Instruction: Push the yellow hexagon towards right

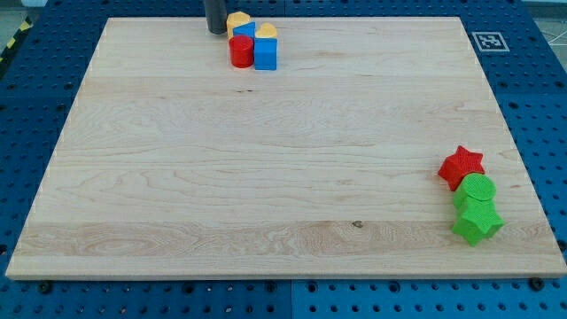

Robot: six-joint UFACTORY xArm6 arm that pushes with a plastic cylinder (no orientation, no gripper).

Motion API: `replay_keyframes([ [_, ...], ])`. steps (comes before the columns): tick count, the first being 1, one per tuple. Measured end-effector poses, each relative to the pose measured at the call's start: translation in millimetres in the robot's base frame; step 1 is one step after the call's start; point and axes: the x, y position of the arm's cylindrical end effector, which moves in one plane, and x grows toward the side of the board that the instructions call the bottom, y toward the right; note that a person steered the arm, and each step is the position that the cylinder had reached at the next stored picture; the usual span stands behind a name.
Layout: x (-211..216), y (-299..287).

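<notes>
My tip [217, 33] rests on the board near the view's top edge, left of centre. Right beside it, on its right, is a yellow block [237, 19] that looks like the hexagon, touching or nearly touching the rod. A small blue block [245, 30] sits just below and right of it. A second yellow block [266, 31], its shape unclear, lies further right, directly behind a blue cube [265, 54]. A red cylinder [240, 50] stands left of the blue cube, directly below the hexagon.
A red star [462, 165], a green cylinder [477, 189] and a green star [477, 221] are stacked in a column near the wooden board's [266, 177] right edge. A black-and-white marker [489, 41] sits off the board's top right corner.
</notes>
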Motion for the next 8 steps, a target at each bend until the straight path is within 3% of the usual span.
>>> replay_keyframes([
  [2, 0.0, 0.5],
  [6, 0.2, 72.9],
  [8, -8.4, 49.1],
])
